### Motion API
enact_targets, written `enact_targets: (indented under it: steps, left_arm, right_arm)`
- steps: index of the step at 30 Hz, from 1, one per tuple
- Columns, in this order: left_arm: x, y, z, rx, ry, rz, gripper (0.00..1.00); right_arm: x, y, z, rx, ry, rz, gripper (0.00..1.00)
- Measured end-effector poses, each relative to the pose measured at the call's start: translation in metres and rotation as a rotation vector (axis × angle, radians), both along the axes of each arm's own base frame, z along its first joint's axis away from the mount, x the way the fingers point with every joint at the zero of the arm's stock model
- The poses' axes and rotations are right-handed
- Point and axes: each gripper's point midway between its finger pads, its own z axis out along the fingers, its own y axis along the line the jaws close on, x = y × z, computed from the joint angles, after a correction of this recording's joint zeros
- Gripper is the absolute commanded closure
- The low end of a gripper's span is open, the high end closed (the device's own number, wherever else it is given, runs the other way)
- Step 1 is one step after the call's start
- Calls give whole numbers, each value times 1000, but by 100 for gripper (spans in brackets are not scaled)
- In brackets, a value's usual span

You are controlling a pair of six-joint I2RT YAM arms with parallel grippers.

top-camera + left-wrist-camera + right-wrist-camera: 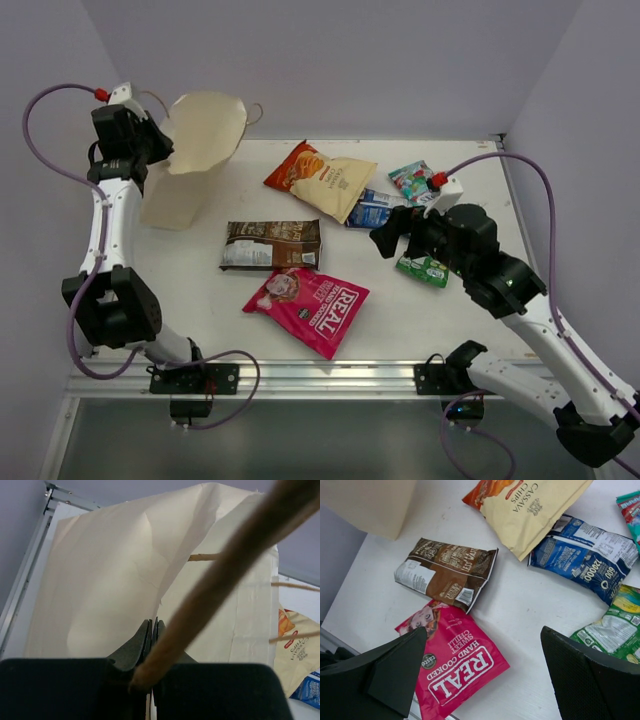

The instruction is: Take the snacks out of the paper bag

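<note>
left-wrist view: left tool [151, 625] clamped on paper bag [100, 580] | right-wrist view: right tool [484, 635] wide, empty

Cream paper bag [200, 150] tilted at far left; six foil snack packets [305, 305] flat outside it, rightward.

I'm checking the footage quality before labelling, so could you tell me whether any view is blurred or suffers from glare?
Left wrist view: the loop handle crossing near the lens is out of focus, while the paper bag behind is sharp. Right wrist view: print on the pink bag reads clearly, no glare. Top view: even light, soft shadows on the table.
</note>
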Motion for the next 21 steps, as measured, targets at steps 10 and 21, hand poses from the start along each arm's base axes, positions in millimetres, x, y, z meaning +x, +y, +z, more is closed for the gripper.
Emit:
enact_targets:
  steps: [10,21]
  left_arm:
    - [1,18,-6,-200,-4,-24,100]
    - [6,0,51,-280,-106,-112,100]
  right_arm:
    - [-5,-16,-16,-72,43,-45,1]
    - [-5,-18,-15,-86,44,-51,1]
